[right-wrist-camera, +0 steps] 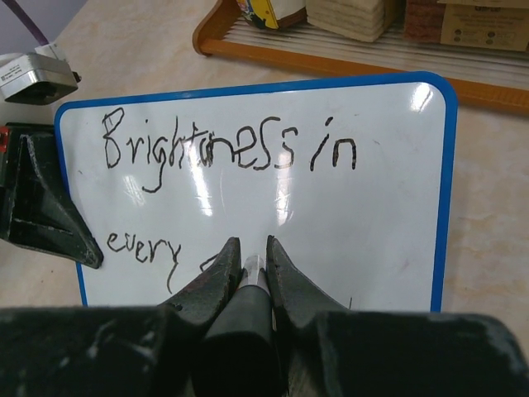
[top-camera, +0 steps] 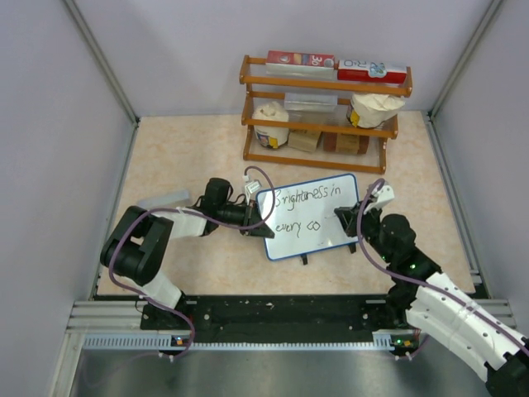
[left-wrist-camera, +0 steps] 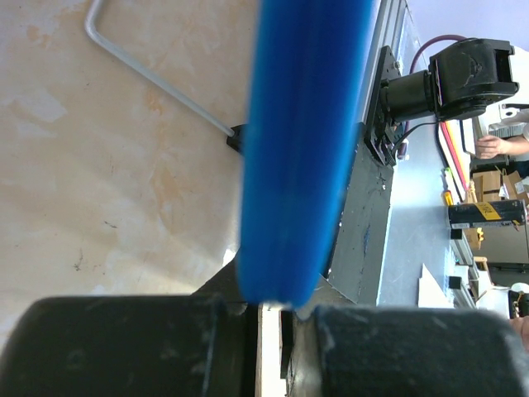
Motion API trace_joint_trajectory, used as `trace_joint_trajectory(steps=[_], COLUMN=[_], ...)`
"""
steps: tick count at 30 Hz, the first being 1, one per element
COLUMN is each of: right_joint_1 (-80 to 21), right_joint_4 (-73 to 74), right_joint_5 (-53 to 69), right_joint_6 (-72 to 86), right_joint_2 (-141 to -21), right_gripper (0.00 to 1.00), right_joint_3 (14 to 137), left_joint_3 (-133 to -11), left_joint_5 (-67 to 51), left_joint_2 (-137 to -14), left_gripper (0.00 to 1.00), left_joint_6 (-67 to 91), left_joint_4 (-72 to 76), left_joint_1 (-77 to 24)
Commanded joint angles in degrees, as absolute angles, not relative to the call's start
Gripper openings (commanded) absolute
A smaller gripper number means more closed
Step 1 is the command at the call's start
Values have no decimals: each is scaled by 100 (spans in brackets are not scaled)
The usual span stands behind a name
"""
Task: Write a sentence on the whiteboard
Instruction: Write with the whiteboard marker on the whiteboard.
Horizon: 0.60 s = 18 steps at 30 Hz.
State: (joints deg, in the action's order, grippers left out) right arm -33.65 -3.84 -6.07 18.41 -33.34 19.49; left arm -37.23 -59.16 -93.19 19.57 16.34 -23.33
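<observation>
whiteboard (top-camera: pixel 289 245) is showing a blue rim, with black sentence (right-wrist-camera: pixel 223 149) "Brightness in / every co" | left gripper (left-wrist-camera: pixel 269 310) is pinching its left edge | right gripper (right-wrist-camera: pixel 252 263) is squeezing a black marker (right-wrist-camera: pixel 244 331)

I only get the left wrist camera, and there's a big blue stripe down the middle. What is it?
Observer: It's the rim of the whiteboard, seen edge-on. Its white face shows from above.
Operator: Is there any writing on it?
Observer: Yes, the sentence reads "Brightness in every co" at this point.
Operator: Who's writing it?
Observer: The right gripper, shut on a marker with its tip at the second line.
</observation>
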Motion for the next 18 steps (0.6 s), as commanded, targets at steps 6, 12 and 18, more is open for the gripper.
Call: trace_joint_trajectory(steps=[6,12,18], right_joint_1=[-3419,-3410,-3419], right_joint_4=[-870,-870,-975], right_joint_5=[-396,-360,-404], right_joint_6=[1854,1942,1995], right_joint_2=[-3471,-3507,-3489], right_gripper=[0,0,0], right_joint_3=[1863,1714,1696], left_joint_3=[-3621,-3621,-3630], left_joint_5=[-5027,-5045,-5063], left_joint_2=[-9369,-9369,-9369], left_gripper=[0,0,0], left_joint_6=[1925,1934,1934], left_joint_4=[1547,1564,1573], left_joint_1=[-2188,-2180,-2188])
